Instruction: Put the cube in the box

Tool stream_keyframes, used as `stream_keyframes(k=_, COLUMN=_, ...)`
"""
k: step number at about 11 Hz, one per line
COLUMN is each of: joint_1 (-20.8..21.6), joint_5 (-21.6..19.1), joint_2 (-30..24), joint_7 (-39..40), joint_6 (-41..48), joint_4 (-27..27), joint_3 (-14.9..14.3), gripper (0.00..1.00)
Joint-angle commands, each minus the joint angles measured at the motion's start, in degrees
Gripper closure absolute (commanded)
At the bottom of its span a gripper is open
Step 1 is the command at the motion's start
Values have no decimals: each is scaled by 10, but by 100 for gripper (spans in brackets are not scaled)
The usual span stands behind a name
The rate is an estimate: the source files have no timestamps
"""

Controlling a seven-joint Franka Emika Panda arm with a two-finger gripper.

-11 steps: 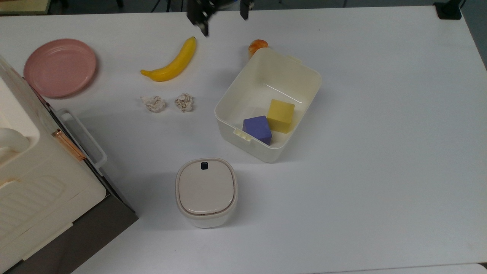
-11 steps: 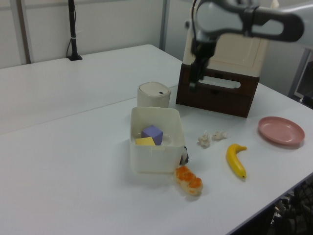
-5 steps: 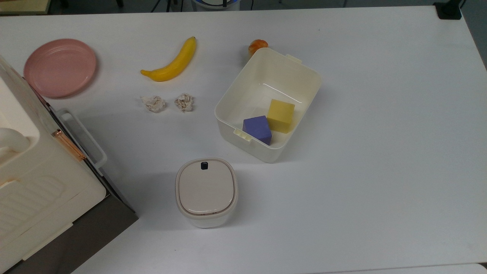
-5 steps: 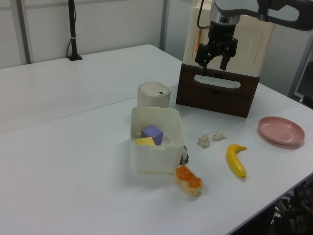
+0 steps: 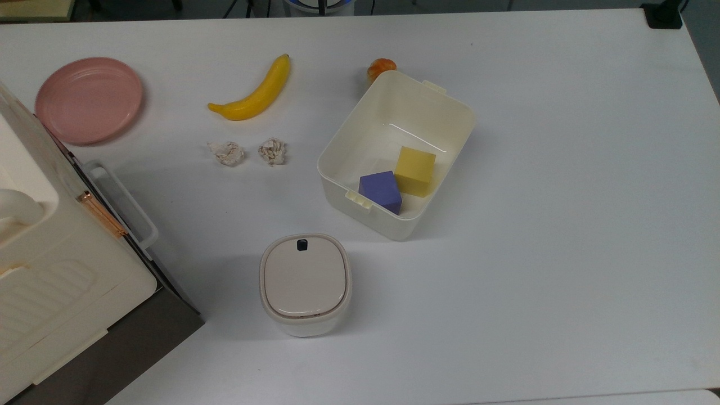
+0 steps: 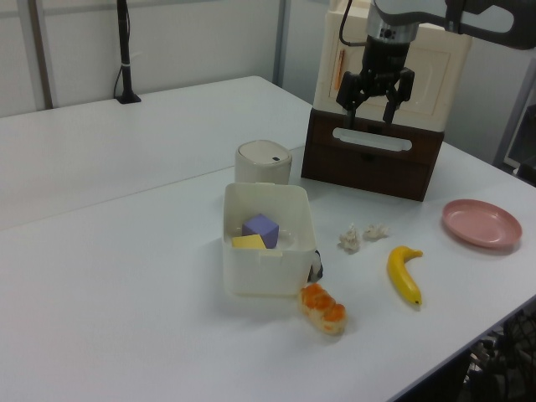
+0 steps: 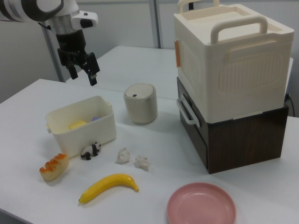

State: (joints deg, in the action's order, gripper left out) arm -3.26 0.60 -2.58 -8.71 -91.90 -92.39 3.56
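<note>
The tool (image 6: 374, 94) is hanging high above the worktop (image 5: 562, 225) with its two fingers spread apart and nothing between them, well clear of everything below; in the right view the tool (image 7: 81, 68) is hovering above and behind the box (image 7: 81, 124), a pose that suggests the arm is standing off because the carrying is finished. Beneath it, the box (image 5: 394, 152) is sitting open on the worktop, and the cube (image 5: 381, 191) is lying on its floor at the end nearer the small tab, touching or all but touching a yellow cube (image 5: 414, 170) beside it; in the left view the cube (image 6: 261, 229) is showing above the near wall of the box (image 6: 266, 251), tilted a little, as if it were let fall rather than set down. Judged from this, the task is looking done. Just outside the box, a small panda figure (image 7: 88, 151) and an orange piece of toy food (image 7: 54, 166) are resting on the worktop. Farther out, a lidded pot (image 5: 305, 284) with a black button is standing shut, its contents hidden, two crumpled paper balls (image 5: 249, 152) and a banana (image 5: 256, 93) are lying loose, an empty pink plate (image 5: 89, 99) is sitting near the edge, and a cream case with a handle (image 7: 231, 56) is resting on a dark crate (image 7: 243, 140).
</note>
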Motion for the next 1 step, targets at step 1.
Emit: stream_keyframes(k=1, joint_1=2, joint_5=-14, joint_2=-13, joint_7=-17, joint_6=-6, joint_4=-10, joint_3=-1, gripper=0)
